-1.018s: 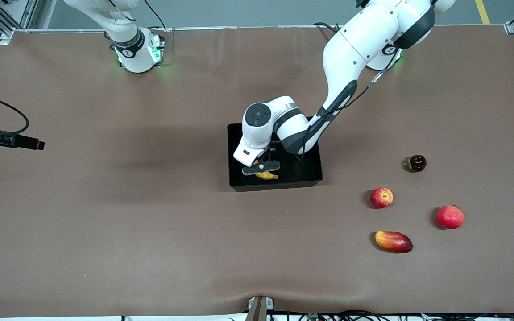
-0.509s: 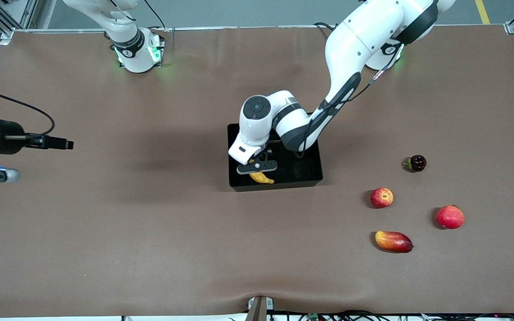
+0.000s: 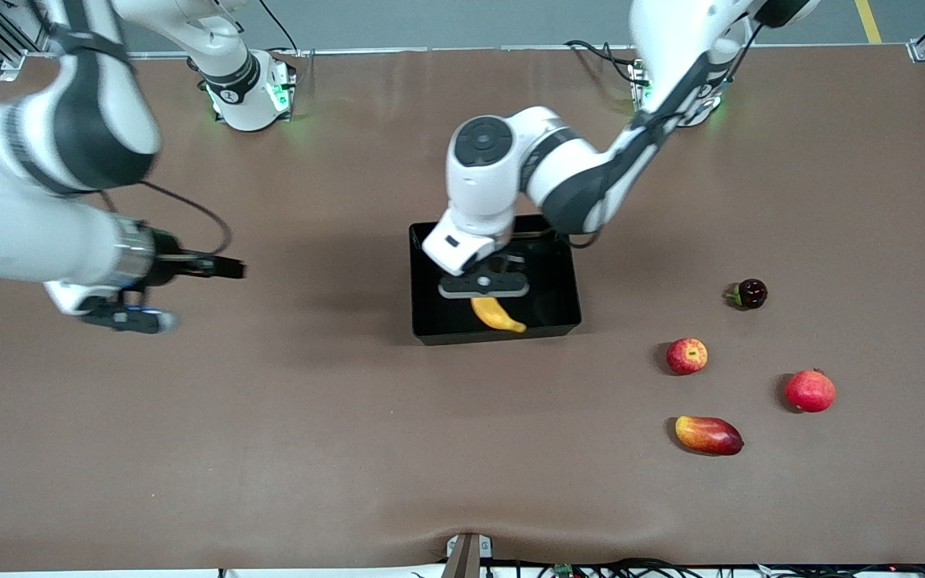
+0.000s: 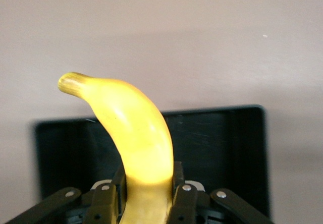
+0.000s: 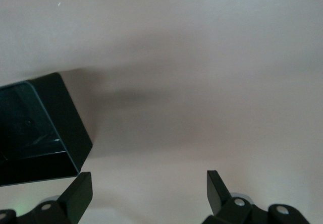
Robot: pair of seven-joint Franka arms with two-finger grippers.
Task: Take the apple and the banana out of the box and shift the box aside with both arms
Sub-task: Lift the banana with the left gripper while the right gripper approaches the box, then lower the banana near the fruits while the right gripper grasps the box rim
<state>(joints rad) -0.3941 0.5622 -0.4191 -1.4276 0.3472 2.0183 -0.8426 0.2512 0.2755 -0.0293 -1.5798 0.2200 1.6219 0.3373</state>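
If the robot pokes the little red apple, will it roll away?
Probably. The apple looks round and sits free on the flat table, so a nudge likely rolls it. It looks smooth, maybe slippery to pinch. The left hand, holding the banana, is over the box.

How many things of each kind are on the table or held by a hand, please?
Banana: 1, held in the left hand
Apple: 1
Mango: 1
Larger red round fruit: 1
Small dark fruit: 1
Black bin: 1
Total: 6
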